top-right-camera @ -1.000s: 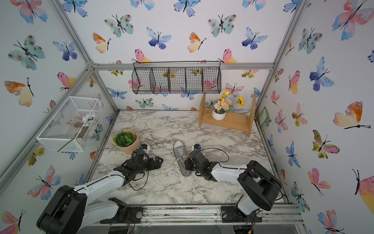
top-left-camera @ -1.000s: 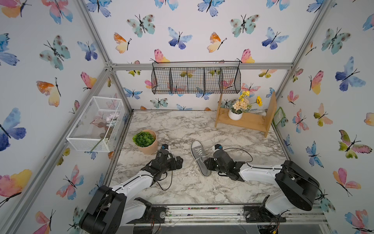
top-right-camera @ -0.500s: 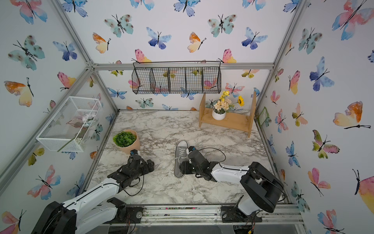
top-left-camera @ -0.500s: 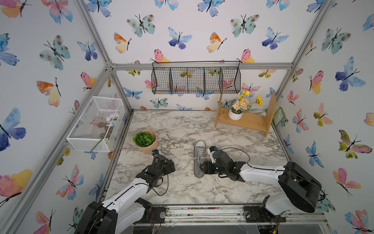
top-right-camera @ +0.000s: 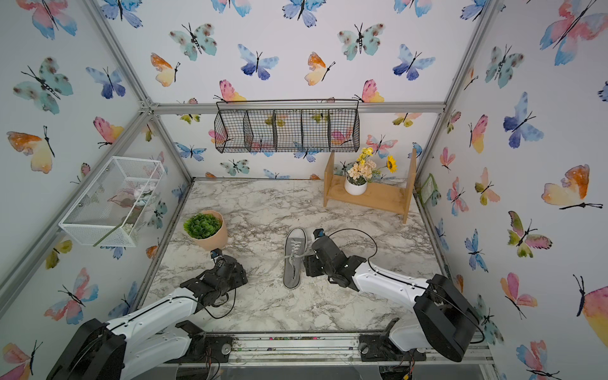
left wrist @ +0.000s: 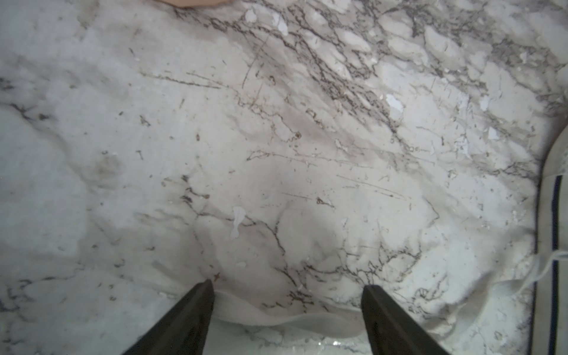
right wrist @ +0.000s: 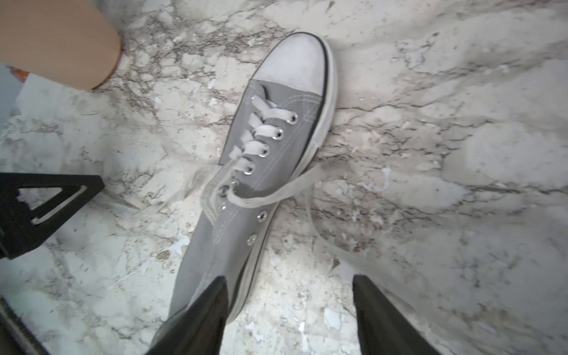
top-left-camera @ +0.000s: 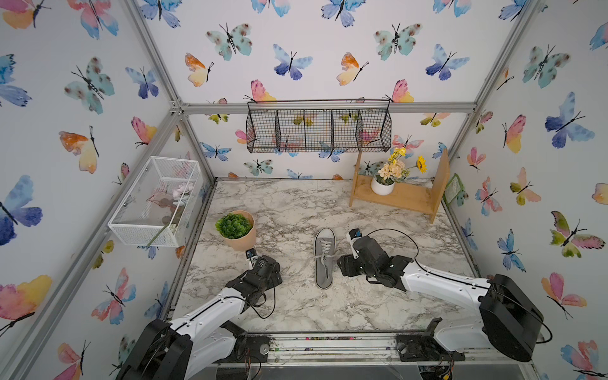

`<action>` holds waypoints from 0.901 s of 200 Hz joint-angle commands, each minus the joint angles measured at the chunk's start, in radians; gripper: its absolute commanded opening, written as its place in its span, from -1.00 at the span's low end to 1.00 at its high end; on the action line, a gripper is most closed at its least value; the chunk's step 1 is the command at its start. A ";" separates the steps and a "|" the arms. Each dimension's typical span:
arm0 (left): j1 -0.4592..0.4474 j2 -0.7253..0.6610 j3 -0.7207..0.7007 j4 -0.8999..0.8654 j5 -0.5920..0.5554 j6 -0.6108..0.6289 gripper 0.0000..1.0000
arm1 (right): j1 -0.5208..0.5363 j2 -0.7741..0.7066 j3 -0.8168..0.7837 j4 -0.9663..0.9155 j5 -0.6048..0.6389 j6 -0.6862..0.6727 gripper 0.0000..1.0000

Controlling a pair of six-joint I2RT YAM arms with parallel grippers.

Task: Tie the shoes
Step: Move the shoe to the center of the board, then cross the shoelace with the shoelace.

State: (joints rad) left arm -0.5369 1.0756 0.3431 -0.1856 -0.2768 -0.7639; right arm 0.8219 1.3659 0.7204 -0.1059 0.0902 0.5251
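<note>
The left pincer point(left wrist: 288, 285) stands with jaws apart, gripping nothing, low over the marble counter point(left wrist: 276, 123); a loose white lace point(left wrist: 292, 319) runs across the gap between its fingers point(left wrist: 184, 316). The right pincer point(right wrist: 289, 278) is likewise apart and empty. The grey canvas sneaker point(right wrist: 261, 184) lies sole-down just ahead of the right pincer, heel end hidden behind one finger, white toe cap point(right wrist: 295, 61) pointing away, its laces point(right wrist: 261, 147) untied.

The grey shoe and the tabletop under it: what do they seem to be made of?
The shoe looks like grey woven canvas, matte, with visible stitching; its toe cap looks like smooth white rubber; the laces flat white fabric. The tabletop looks marble-patterned, likely a printed film, since white flecks show chipping.
</note>
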 commanded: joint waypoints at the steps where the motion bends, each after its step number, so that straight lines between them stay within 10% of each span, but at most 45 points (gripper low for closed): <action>1: -0.030 0.053 0.024 -0.047 -0.070 -0.031 0.50 | -0.051 -0.035 -0.018 -0.043 0.052 -0.038 0.35; 128: -0.064 0.044 0.070 -0.065 -0.133 0.005 -0.99 | -0.112 -0.001 -0.079 -0.063 -0.010 -0.016 0.36; 180: -0.067 -0.031 0.112 -0.125 -0.185 0.035 -1.00 | -0.118 0.027 -0.079 -0.076 -0.033 -0.015 0.36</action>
State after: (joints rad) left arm -0.5980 1.0626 0.4332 -0.2497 -0.3923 -0.7620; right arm 0.7120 1.3758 0.6491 -0.1520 0.0887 0.5064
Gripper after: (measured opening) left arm 0.040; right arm 0.680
